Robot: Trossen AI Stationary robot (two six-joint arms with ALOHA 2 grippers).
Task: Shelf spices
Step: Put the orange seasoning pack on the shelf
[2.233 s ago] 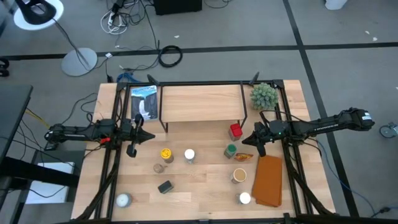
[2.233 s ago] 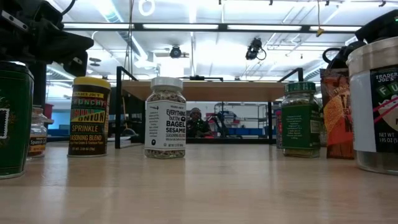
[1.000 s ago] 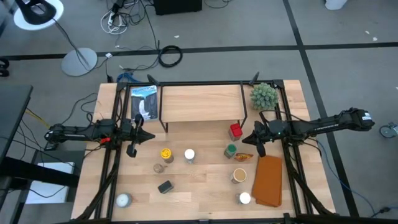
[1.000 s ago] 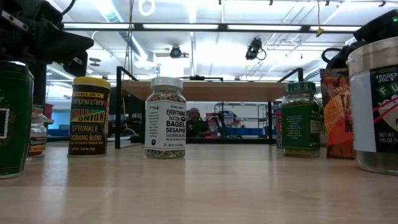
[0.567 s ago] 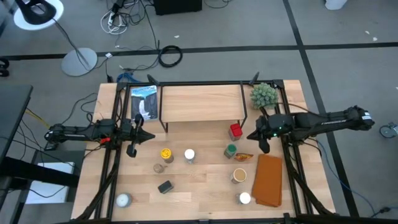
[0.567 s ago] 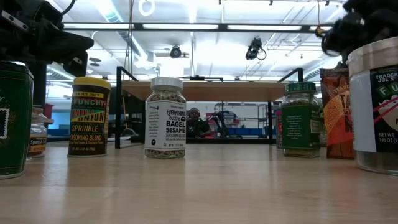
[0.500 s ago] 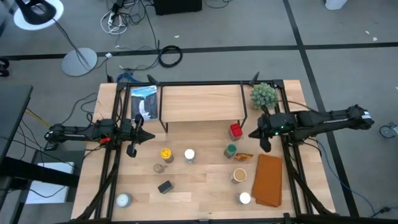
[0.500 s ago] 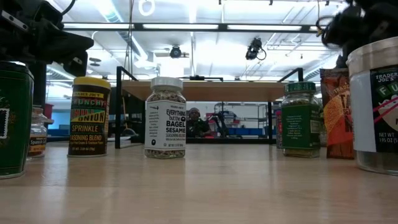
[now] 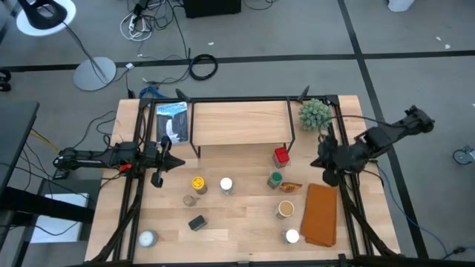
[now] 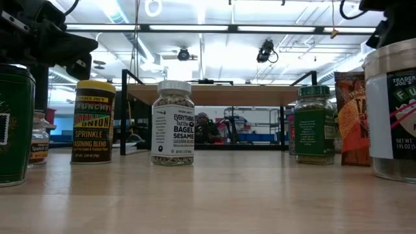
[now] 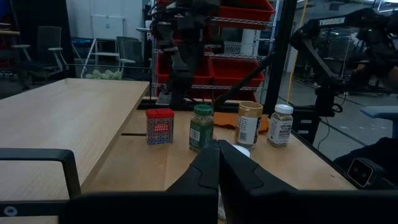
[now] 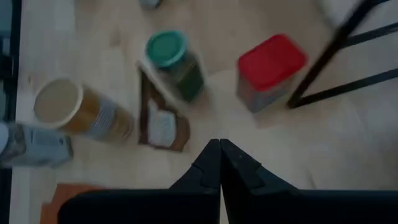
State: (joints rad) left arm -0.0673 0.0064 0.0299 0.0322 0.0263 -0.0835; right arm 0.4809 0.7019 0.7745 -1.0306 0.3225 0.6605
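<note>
Looking straight down on a light wood table, the left gripper [image 9: 157, 178] sits at the table's left side with its fingers pressed together and nothing between them, near the shelf's front left leg. Near the front left corner lies a pale round ball [image 9: 146, 238]. Right of it, toward the table's middle, are a dark tin [image 9: 197, 222], a small brown-lidded jar [image 9: 189, 200], a yellow-lidded jar [image 9: 197, 182] and a white-lidded jar [image 9: 225, 185]; all stand on the tabletop in front of the shelf. The shelf [image 9: 239, 122], a low light-wood board on thin black legs, spans the far middle of the table, and its top is bare. A red box [image 9: 281, 156] stands just in front of the shelf's right legs. Close by are a green-lidded jar [image 9: 275, 179], a small brown packet [image 9: 291, 187] standing upright, a tan-lidded jar [image 9: 286, 210] and a second white-lidded jar [image 9: 292, 236] near the front edge. An orange-brown folded cloth [image 9: 321, 215] lies along the right side, and a green spiky plant [image 9: 315, 113] sits at the far right corner. The right gripper [image 9: 329, 178] hangs above the table's right side, over the far end of the cloth, its fingers closed tight on nothing.
</note>
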